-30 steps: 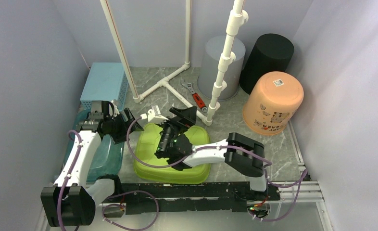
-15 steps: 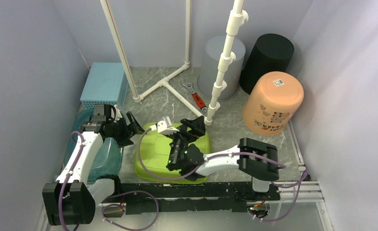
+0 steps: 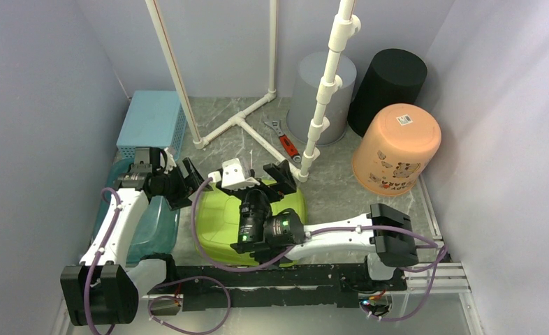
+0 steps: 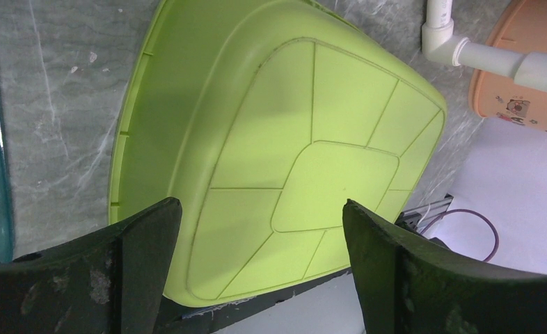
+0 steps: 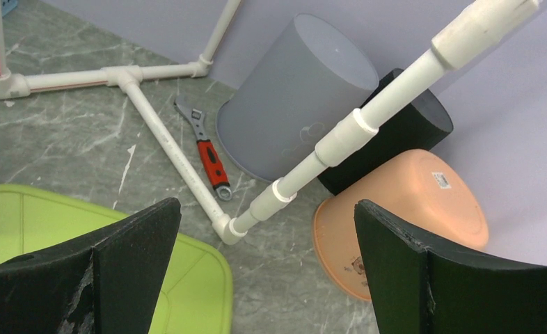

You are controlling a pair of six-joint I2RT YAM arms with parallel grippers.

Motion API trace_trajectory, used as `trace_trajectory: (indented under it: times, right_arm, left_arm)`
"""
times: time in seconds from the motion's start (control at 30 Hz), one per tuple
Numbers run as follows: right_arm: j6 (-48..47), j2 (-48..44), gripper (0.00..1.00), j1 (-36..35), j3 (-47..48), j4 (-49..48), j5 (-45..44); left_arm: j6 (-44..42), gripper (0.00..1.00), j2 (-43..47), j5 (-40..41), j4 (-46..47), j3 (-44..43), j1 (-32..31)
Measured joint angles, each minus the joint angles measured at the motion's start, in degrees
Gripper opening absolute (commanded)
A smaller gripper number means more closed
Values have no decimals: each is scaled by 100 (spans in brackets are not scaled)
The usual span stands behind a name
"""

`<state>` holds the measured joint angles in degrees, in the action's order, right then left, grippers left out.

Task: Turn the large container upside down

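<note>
One green container bottom up on bench, lower centre of frame. Left end effector and right end effector both wide open, empty. Three upturned buckets upper right: grey bucket, black bucket, orange bucket, its label unreadable. One wrench.

The right arm has lifted its gripper higher. The right gripper has rolled level, its white camera now uppermost over the lime-green basin.

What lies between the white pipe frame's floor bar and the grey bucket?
A red-handled wrench lies there, roughly parallel to the floor bar and short of the grey bucket; clearest in the right wrist view, also visible from the top camera.
</note>
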<state>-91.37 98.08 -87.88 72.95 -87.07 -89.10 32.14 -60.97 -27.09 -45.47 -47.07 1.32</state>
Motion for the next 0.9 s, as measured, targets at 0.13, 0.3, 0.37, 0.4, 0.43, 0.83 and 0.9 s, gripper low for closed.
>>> trace_trajectory:
  times: [0.13, 0.3, 0.37, 0.4, 0.43, 0.83, 0.9]
  right_arm:
    - [-463, 243, 100, -160, 850, 2, 0]
    - [-1193, 378, 100, -885, 1467, -24, 33]
    - [-1676, 566, 100, -1165, 1410, -28, 101]
    - [-1803, 695, 100, -1255, 1412, -22, 116]
    - [-1895, 894, 100, -1335, 1425, -7, 94]
    - [302, -894, 100, -413, -24, -7, 2]
    - [544, -1137, 100, -146, -79, -44, 7]
  left_arm:
    - [-4, 91, 0, 2, -7, -79, 0]
    - [0, 91, -2, -9, 2, -85, 0]
    - [0, 91, -2, -15, 17, -85, 0]
    - [0, 91, -4, -20, 22, -85, 0]
    - [-2, 91, -4, -22, 22, -85, 0]
    - [-24, 91, -4, -28, 22, -85, 0]
    - [-24, 91, -4, -31, 24, -85, 0]
